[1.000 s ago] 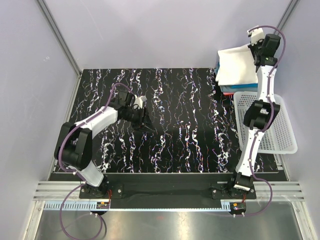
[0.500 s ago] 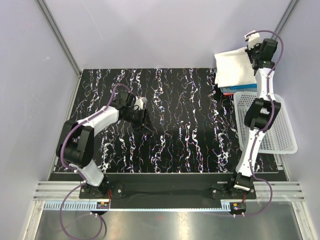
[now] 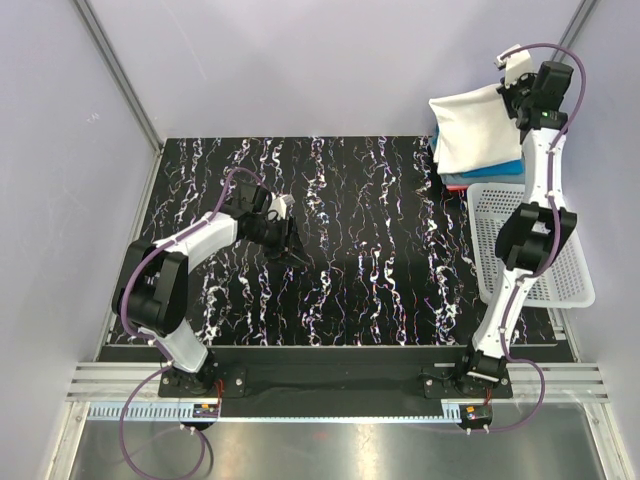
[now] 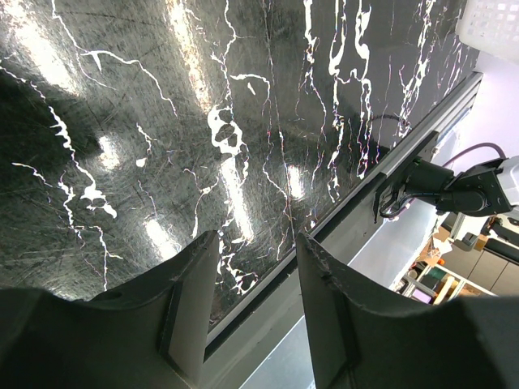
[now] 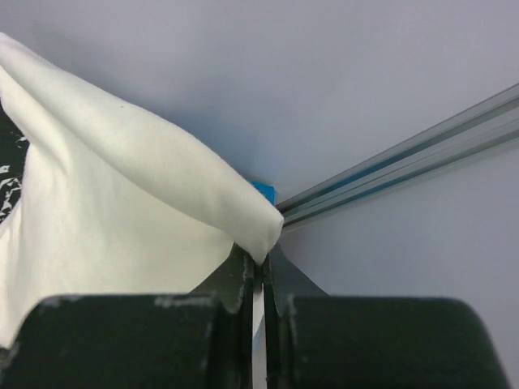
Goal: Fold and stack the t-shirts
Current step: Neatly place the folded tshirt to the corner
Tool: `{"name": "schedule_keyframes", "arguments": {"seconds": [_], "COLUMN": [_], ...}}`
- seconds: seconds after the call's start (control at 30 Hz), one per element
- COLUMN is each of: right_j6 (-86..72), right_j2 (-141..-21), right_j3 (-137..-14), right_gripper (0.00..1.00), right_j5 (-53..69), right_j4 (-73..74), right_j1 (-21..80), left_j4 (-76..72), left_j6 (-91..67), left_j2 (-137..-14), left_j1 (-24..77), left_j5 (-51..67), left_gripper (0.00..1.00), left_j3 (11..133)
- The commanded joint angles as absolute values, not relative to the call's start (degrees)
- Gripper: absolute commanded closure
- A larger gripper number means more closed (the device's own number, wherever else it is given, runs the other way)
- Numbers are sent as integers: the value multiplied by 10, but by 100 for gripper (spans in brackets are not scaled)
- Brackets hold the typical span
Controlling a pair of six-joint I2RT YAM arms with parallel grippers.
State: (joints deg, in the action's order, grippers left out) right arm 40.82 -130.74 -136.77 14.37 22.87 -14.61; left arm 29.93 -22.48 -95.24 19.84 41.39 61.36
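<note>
A folded white t-shirt (image 3: 475, 132) hangs at the far right corner, lifted above a blue t-shirt (image 3: 482, 180) that lies on the table with a thin red edge under it. My right gripper (image 3: 512, 88) is shut on the white shirt's far edge. In the right wrist view the white t-shirt (image 5: 130, 211) bulges out from between the closed fingers of the right gripper (image 5: 261, 258), and a blue corner (image 5: 264, 193) peeks behind it. My left gripper (image 3: 292, 238) hovers low over the left-centre table, open, holding nothing; the left wrist view shows its gripper (image 4: 256, 251) over bare marbled tabletop.
A white lattice basket (image 3: 545, 250) stands at the right edge, just in front of the shirt stack, with the right arm reaching over it. The black marbled table (image 3: 380, 250) is bounded by grey walls and a metal rail along the near edge (image 3: 330, 380).
The right gripper has lifted and moved slightly right and farther back, carrying the white shirt's edge with it. The left arm has stayed in place.
</note>
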Motion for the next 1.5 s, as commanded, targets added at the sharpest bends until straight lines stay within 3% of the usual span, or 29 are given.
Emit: {"name": "schedule_keyframes", "arguments": {"seconds": [0.0, 0.57, 0.8, 1.07, 1.3, 1.47], "right_j6": [416, 389, 390, 376, 346, 339], "right_j2": [-1230, -1151, -1204, -1154, -1154, -1125], "right_j3": [-1358, -1312, -1372, -1341, -1403, -1359], "right_gripper": [100, 100, 100, 100, 100, 100], "right_j5": [160, 192, 158, 197, 225, 219], "right_j4": [204, 251, 281, 266, 290, 286], "right_j1": [-142, -141, -141, -131, -129, -119], "left_j4": [285, 282, 283, 283, 284, 283], "left_j6": [-226, -229, -227, -229, -229, -227], "left_j2": [-933, -933, -933, -937, -929, -925], "left_j1": [198, 198, 197, 197, 197, 197], "left_j5": [421, 425, 422, 424, 425, 426], "left_gripper": [52, 52, 52, 52, 52, 52], "left_j3": [625, 623, 624, 625, 624, 623]}}
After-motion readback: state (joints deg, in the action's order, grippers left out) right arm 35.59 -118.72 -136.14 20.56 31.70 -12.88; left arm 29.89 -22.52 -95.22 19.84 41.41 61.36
